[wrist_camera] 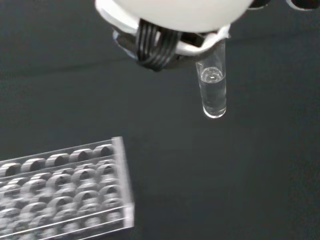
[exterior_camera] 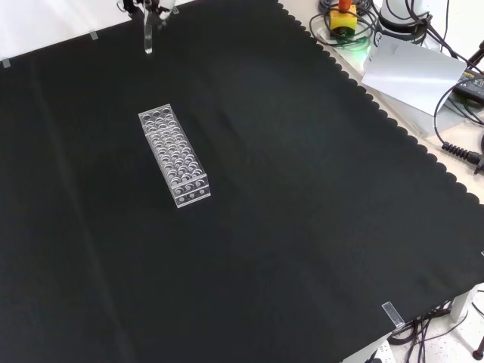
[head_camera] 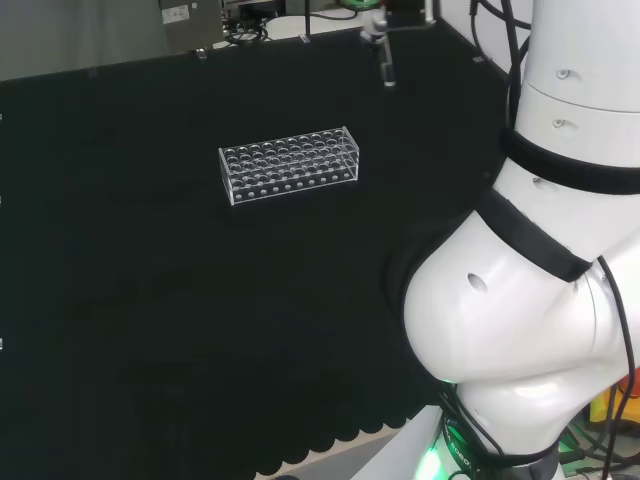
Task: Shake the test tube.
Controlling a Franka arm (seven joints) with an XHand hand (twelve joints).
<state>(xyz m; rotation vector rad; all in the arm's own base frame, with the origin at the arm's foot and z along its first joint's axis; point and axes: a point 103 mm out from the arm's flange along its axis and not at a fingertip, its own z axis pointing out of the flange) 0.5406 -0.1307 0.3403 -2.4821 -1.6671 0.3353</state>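
Tube (wrist_camera: 212, 92) hangs upright from the hand (wrist_camera: 165, 47), whose fingers are curled round its top, long axis vertical, a little clear liquid inside. It is held above the surface (exterior_camera: 302, 227), well apart from the rack (exterior_camera: 173, 155).

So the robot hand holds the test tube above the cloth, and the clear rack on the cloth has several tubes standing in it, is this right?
Not quite. The robot hand does hold the test tube above the black cloth, but the clear rack has no tubes standing in it: its holes are bare in the front view and the head view.
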